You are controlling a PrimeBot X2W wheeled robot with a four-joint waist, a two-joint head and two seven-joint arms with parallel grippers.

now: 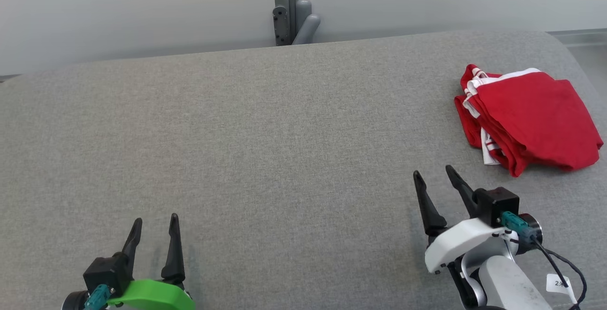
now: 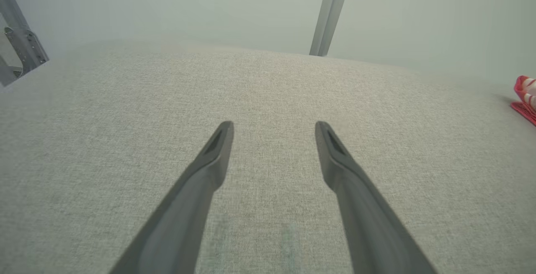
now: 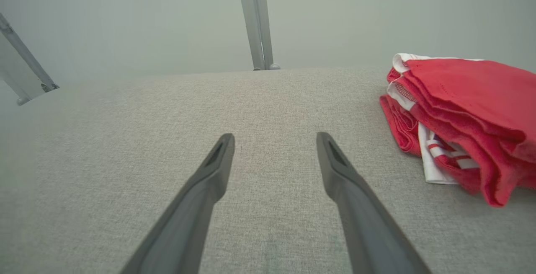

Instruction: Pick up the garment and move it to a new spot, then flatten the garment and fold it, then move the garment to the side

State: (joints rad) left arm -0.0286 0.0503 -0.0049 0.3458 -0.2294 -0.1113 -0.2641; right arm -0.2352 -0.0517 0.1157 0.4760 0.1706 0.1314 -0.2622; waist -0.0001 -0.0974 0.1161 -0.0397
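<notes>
A red garment with white striped trim lies folded in a loose pile at the right side of the grey fabric table. The right wrist view has the same garment at its right, and a red sliver of the garment shows at the right edge of the left wrist view. My right gripper stands open just in front and to the left of the pile, apart from it, holding nothing. My left gripper rests open at the lower left, far from the garment, over bare fabric.
A grey metal post with a bracket rises behind the table's far edge against a pale wall. The table's right end curves off just beyond the garment. A wide stretch of bare grey fabric lies between the two grippers.
</notes>
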